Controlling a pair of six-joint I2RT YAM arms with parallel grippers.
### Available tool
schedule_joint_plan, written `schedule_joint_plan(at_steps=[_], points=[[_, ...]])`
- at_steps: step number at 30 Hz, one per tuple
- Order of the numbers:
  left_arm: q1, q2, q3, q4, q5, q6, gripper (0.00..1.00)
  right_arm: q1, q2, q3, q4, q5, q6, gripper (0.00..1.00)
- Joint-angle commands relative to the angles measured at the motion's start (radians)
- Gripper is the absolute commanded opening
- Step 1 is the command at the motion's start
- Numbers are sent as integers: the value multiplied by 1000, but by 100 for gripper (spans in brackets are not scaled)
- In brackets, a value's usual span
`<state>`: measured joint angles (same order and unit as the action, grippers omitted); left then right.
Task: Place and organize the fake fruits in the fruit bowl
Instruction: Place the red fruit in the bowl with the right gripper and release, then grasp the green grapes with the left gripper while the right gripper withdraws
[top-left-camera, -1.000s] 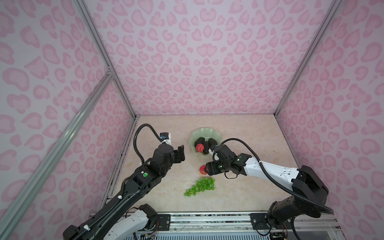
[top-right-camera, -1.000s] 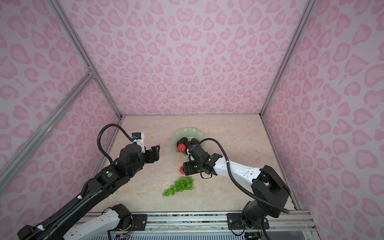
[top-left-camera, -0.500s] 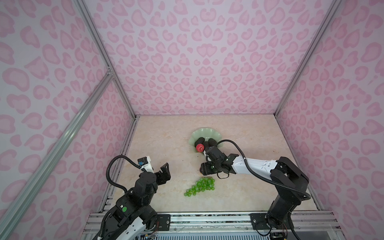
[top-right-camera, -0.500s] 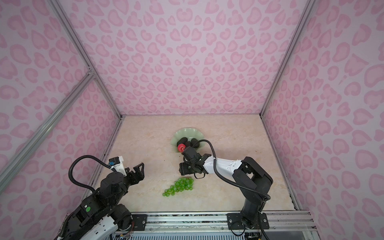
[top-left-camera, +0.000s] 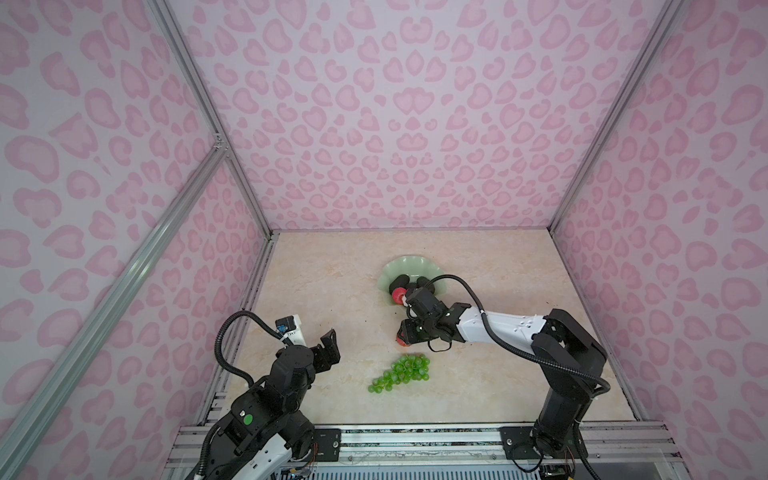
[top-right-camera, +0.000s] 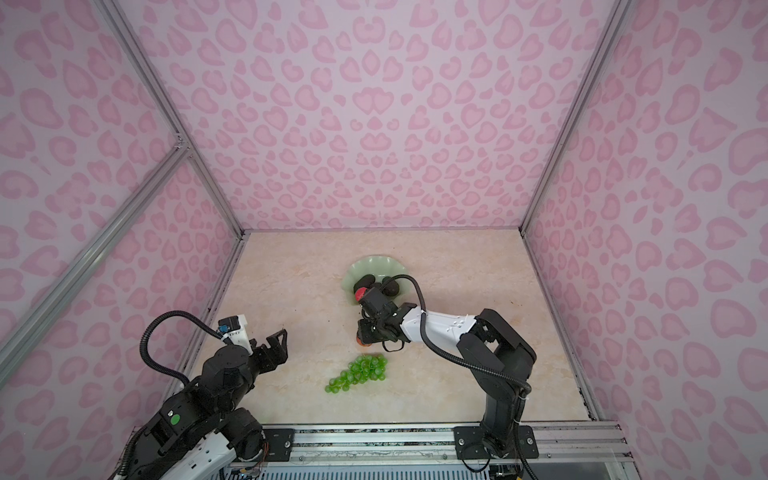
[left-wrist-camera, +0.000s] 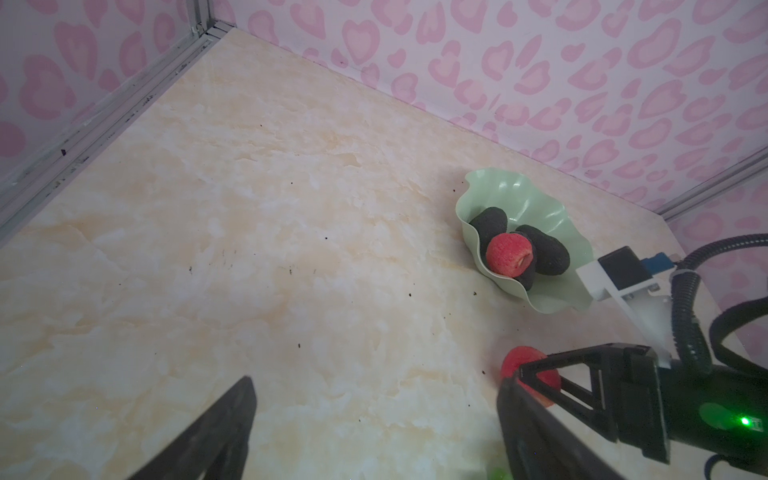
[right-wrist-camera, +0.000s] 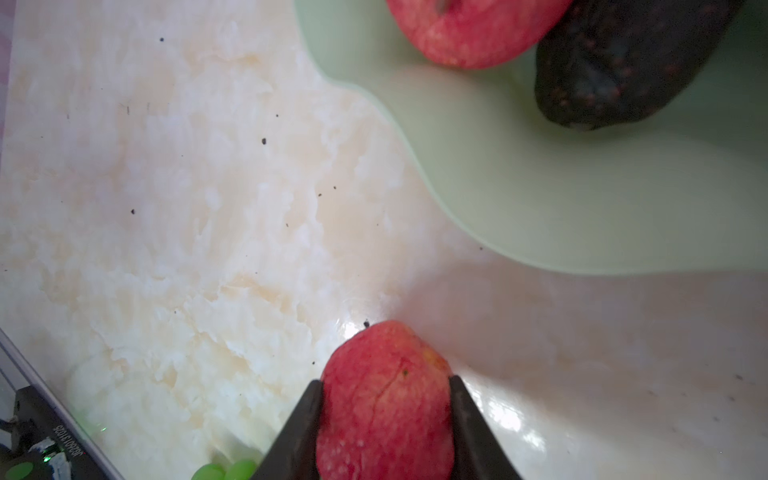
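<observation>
In both top views your L gripper (top-right-camera: 268, 340) has pulled back from the bowl (top-left-camera: 411, 262) to the near-left, while the R gripper (top-left-camera: 406, 332) sits over the loose apple (top-left-camera: 400, 341) btwn bowl and grapes (top-left-camera: 401, 372), which haven't moved. L wrist view: L jaws wide, empty; bowl holds avocados (left-wrist-camera: 546, 253) and a 2nd apple (left-wrist-camera: 510, 254). R wrist view: R jaws, open a sec ago, now clamp the loose apple near the bowl rim.

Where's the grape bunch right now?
In both top views the grapes lie outside the bowl, near the front middle, just below the right gripper holding an apple.
</observation>
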<state>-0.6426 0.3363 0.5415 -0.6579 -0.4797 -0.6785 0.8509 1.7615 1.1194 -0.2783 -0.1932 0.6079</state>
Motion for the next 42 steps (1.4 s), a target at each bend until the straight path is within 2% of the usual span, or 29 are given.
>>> schedule_joint_plan(at_steps=[1,5,8,13,19,27,29,35,38,42], points=[[0,-2,1,3,0,6,92,2,-67,23,-61,41,-38,32],[1,4,0,11,3,14,92,-36,-137,82,-118,67,-88,32],[0,16,-3,26,17,16,92,-108,-124,148,-120,86,-135,32],[1,51,-1,41,70,22,92,-211,12,317,-82,84,-196,31],[1,82,3,43,170,25,92,-287,249,585,-152,69,-255,31],[0,147,-56,145,338,-5,91,-323,427,678,-153,63,-249,31],[0,179,-63,176,382,-3,91,-323,448,684,-148,62,-248,33],[0,302,-65,270,488,31,89,-328,485,700,-158,61,-236,52],[-6,365,-68,330,550,52,88,-334,478,698,-158,41,-228,58],[-67,449,-48,374,539,110,87,-339,388,641,-110,23,-221,65]])
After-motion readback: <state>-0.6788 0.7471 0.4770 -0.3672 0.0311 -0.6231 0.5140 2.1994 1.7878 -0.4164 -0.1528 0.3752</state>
